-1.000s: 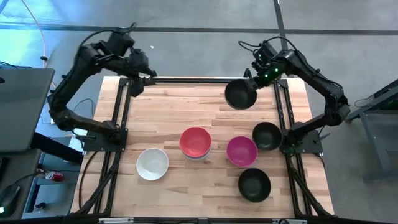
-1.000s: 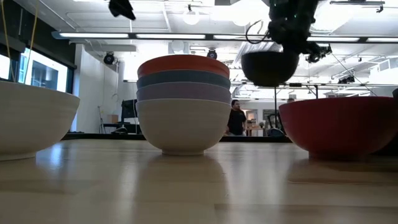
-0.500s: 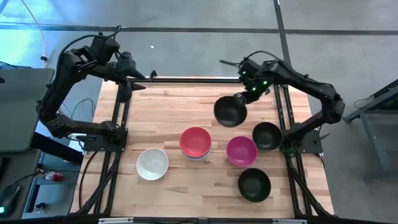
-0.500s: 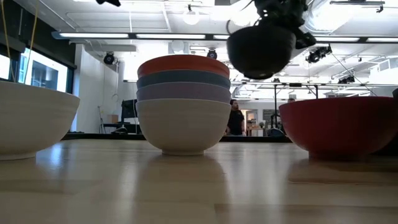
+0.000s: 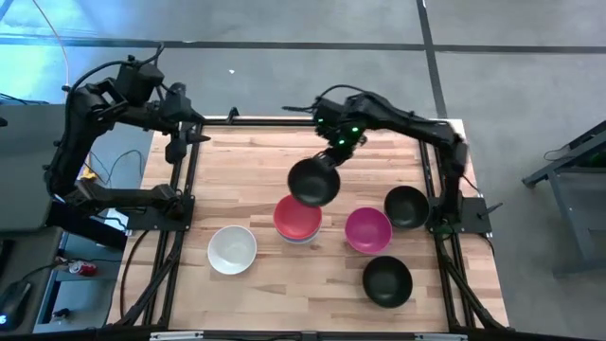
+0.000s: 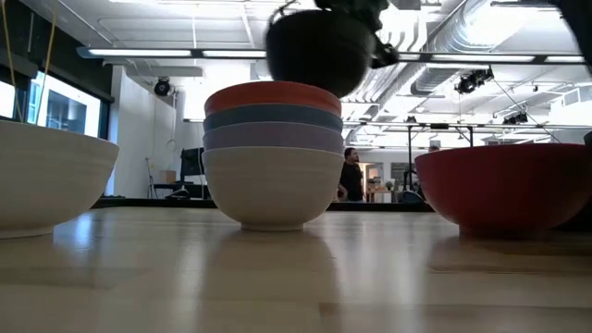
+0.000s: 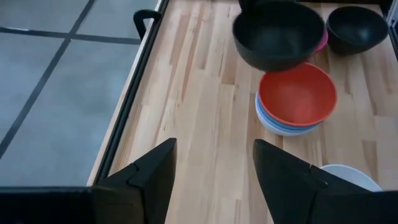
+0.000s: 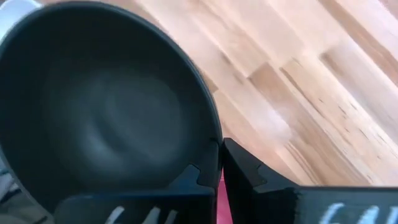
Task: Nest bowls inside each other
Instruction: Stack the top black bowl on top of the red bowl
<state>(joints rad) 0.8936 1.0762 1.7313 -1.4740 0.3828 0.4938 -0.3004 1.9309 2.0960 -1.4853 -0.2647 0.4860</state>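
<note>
My right gripper (image 5: 329,162) is shut on a black bowl (image 5: 313,182) and carries it in the air over the far edge of the stack (image 5: 297,219). In the low view the stack (image 6: 273,157) shows a red-pink bowl on top, then blue, lavender and white, with the black bowl (image 6: 319,48) above it. A white bowl (image 5: 232,249), a magenta bowl (image 5: 368,230) and two black bowls (image 5: 405,206) (image 5: 387,280) stand apart on their bases. My left gripper (image 7: 214,168) is open, raised over the table's far left corner (image 5: 187,134). My right gripper holds the black bowl by its rim (image 8: 213,142), with one finger (image 8: 193,177) inside the bowl and the other (image 8: 245,171) outside its wall. It comes at the bowl from the far right side, slanting down. The bowl is lifted clear, mouth up.
Bare wood lies along the far side and the left half of the table (image 5: 246,166). Black frame rails (image 5: 187,180) run along the left and right edges. A person (image 6: 351,176) stands far off in the room behind.
My right gripper has carried the black bowl from the far right part of the table toward the near left, and the bowl is now over the stack. My left arm has drawn back toward the far left corner.
</note>
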